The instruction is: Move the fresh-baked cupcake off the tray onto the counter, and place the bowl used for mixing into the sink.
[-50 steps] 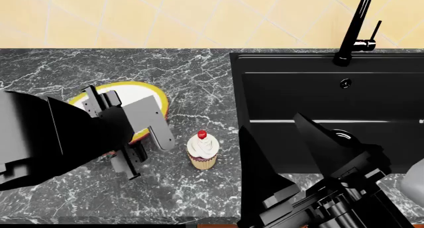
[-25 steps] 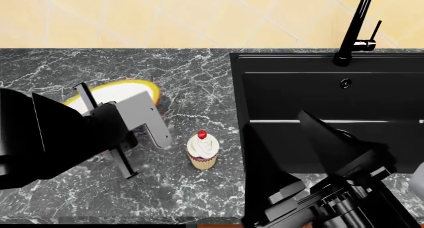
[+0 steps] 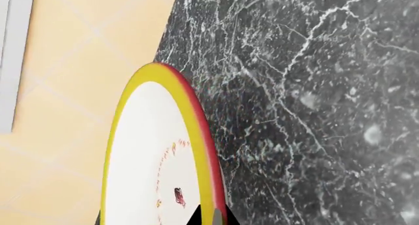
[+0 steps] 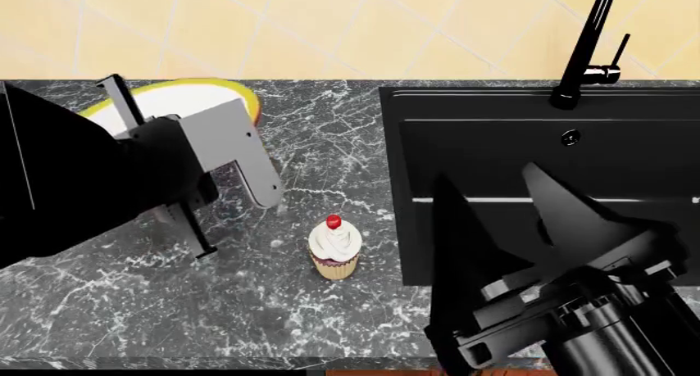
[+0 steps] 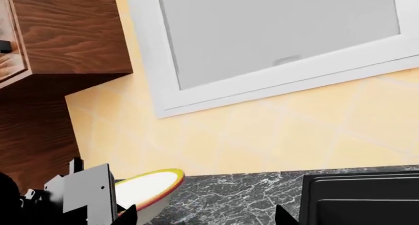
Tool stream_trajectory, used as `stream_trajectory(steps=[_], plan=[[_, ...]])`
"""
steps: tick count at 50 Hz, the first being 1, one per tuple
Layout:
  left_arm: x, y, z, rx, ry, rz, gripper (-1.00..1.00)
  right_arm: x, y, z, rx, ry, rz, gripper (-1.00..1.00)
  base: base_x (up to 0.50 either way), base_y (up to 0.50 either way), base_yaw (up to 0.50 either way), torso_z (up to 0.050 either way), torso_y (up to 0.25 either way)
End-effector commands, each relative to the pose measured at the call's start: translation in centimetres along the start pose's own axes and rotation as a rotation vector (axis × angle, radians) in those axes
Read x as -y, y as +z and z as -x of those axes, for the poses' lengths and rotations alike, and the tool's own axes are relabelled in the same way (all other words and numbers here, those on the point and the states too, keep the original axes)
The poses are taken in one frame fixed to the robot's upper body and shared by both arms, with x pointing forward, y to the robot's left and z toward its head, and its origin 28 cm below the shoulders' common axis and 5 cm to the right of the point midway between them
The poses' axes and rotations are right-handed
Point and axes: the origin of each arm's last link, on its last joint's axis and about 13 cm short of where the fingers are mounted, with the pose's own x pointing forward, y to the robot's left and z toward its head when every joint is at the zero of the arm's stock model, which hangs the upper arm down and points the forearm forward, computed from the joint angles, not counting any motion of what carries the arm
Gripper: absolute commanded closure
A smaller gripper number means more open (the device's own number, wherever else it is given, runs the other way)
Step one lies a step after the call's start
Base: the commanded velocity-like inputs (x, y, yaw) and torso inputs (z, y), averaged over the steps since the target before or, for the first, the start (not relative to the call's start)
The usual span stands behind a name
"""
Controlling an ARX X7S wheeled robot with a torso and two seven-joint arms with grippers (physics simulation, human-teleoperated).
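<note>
Your left gripper (image 4: 164, 179), arm reaching in from left edge, pinches bowl (image 4: 180, 97) by near rim, holding it tilted above counter (image 4: 317, 319) near back wall. Cupcake (image 4: 334, 246) upright on counter, just left of sink (image 4: 525, 155). Your right gripper (image 4: 514, 228): fingers spread, nothing held, raised over sink's front edge.

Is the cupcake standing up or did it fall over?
Standing up. The cupcake sits on its wrapper on the counter, with the cherry on top. No claw touches it, and it is not on a tray.
</note>
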Motion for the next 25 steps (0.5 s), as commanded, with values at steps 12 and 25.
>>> stream_trajectory(steps=[12, 25], plan=[[-2.2, 2.4, 1.1, 0.054, 0.084, -0.039, 1.0, 0.2, 0.4, -0.3, 0.027, -0.041, -0.024, -1.0, 0.0, -0.17, 0.0, 0.0, 0.0], [-2.7, 3.2, 0.9, 0.094, 0.088, -0.036, 1.0, 0.3, 0.5, -0.3, 0.033, -0.049, -0.024, -1.0, 0.0, -0.28, 0.0, 0.0, 0.001]])
